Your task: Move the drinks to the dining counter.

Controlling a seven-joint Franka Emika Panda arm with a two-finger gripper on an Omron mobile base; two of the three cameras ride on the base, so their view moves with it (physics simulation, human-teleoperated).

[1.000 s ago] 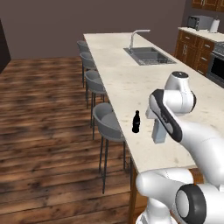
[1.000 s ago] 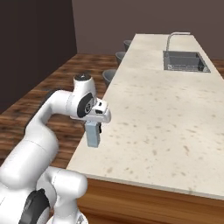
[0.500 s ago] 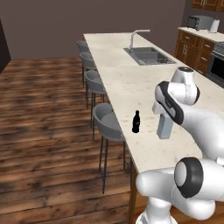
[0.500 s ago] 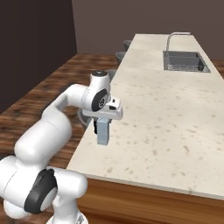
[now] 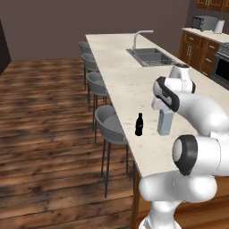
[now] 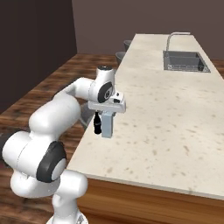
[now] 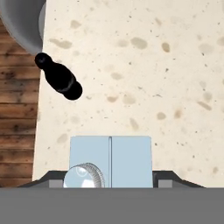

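Note:
A pale blue-grey gable-top carton [image 5: 164,122] [image 6: 107,125] [image 7: 110,159] stands upright over the dining counter [image 5: 125,85] [image 6: 175,113] [image 7: 153,65], near its stool-side edge. Its base is at or just above the stone; I cannot tell whether it touches. My gripper [image 5: 163,109] [image 6: 107,112] [image 7: 109,179] comes down on the carton's top and is shut on it, one finger on each side. In the hand view the carton's round white cap [image 7: 84,177] shows at its left.
A small dark bottle [image 5: 139,125] [image 6: 97,124] [image 7: 59,78] stands just beside the carton, closer to the counter's edge. Grey round stools [image 5: 109,125] [image 7: 22,17] line that edge over a wooden floor. A sink [image 5: 152,56] [image 6: 183,61] and curved faucet [image 5: 139,38] lie farther along.
The carton has gone from slightly tilted to upright and shifted a little farther onto the counter beside the dark bottle. My arm's upper links have swung over with it. The grip is unchanged.

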